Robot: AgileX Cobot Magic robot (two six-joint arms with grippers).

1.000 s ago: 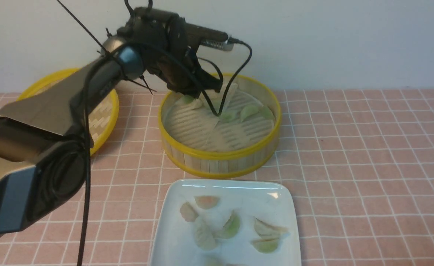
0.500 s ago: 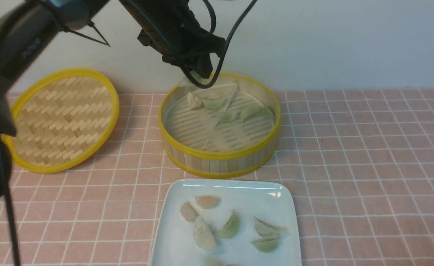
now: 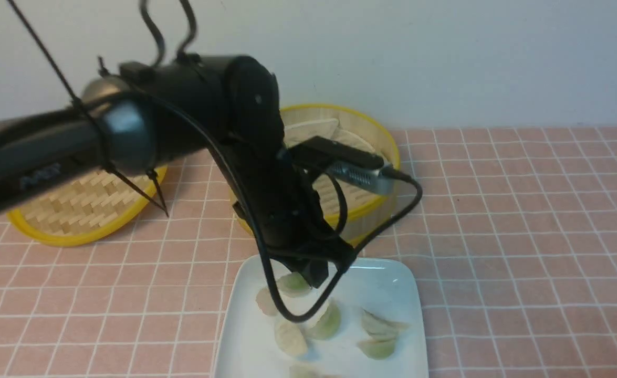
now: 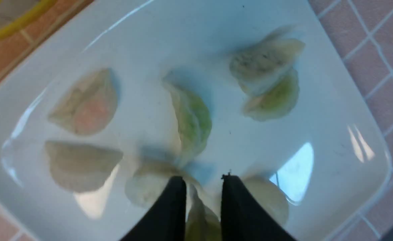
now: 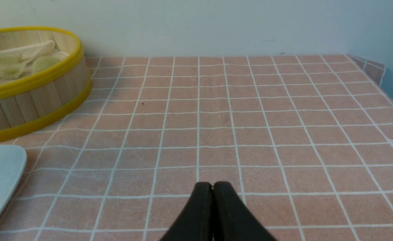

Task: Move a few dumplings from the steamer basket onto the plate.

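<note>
Left hand (image 4: 203, 183) angled down over plate (image 4: 216, 33), pinching dumpling (image 4: 199, 222).

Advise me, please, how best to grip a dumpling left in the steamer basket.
Take the pale green dumpling across its narrow middle, coming straight down from above: it lies low on the floor, and the steamer basket's upright wall probably blocks a sideways approach.

Front view forward; left wrist close above shared plate (image 3: 387, 286)
</note>
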